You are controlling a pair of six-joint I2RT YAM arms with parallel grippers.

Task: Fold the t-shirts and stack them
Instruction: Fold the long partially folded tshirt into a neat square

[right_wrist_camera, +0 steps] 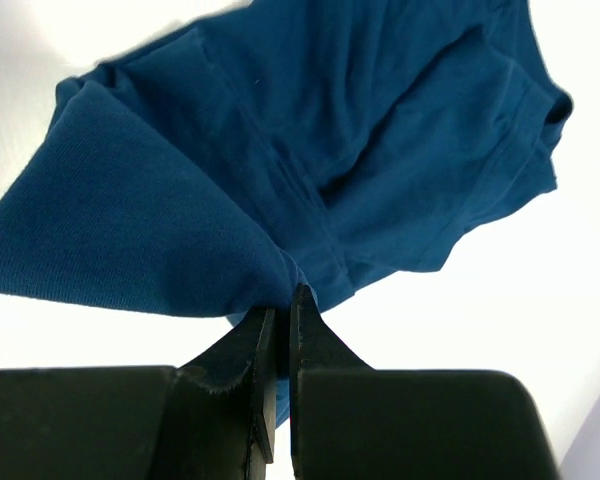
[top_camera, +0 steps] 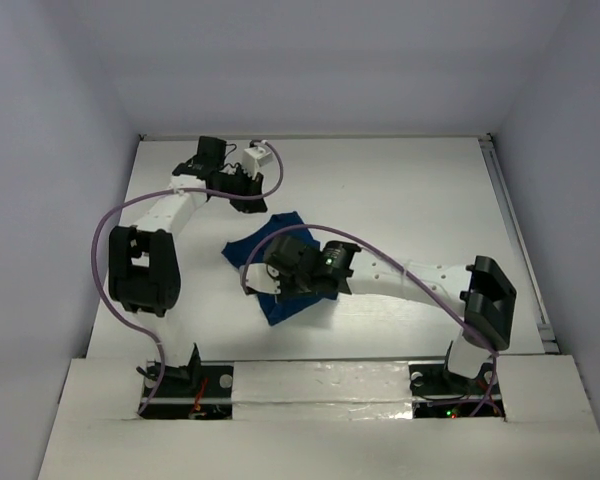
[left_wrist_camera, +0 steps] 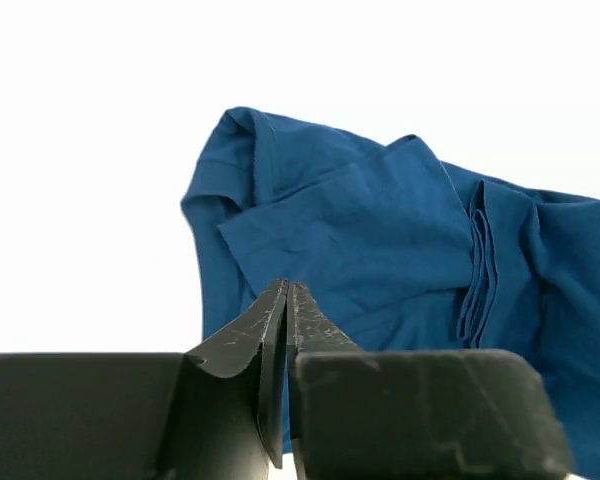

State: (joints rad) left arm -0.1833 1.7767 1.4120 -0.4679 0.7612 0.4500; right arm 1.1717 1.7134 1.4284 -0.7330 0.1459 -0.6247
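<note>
My right claw (right_wrist_camera: 283, 297) is clenched on cloth: low in the middle of its wrist view, the two tips stand almost together with a fold of the dark blue t-shirt (right_wrist_camera: 280, 130) pinched between them. From that pinch the fabric fans out toward the upper left and upper right of the frame, with a hem or sleeve edge at the far right.

In the overhead view the shirt lies at the middle of the white table (top_camera: 400, 190), partly under the right wrist. It is a rumpled, roughly diamond-shaped heap, not a tidy rectangle.

My left claw (left_wrist_camera: 287, 290) is clenched on nothing. Its tips meet with no cloth between them, and the shirt fills the right half of that frame beyond them, layers doubled over each other.

I judge the fold as started but loose. The layers overlap unevenly, so squaring them up remains. I see only this one shirt, so no stack exists yet. I see no bin, basket or tray in any view.
</note>
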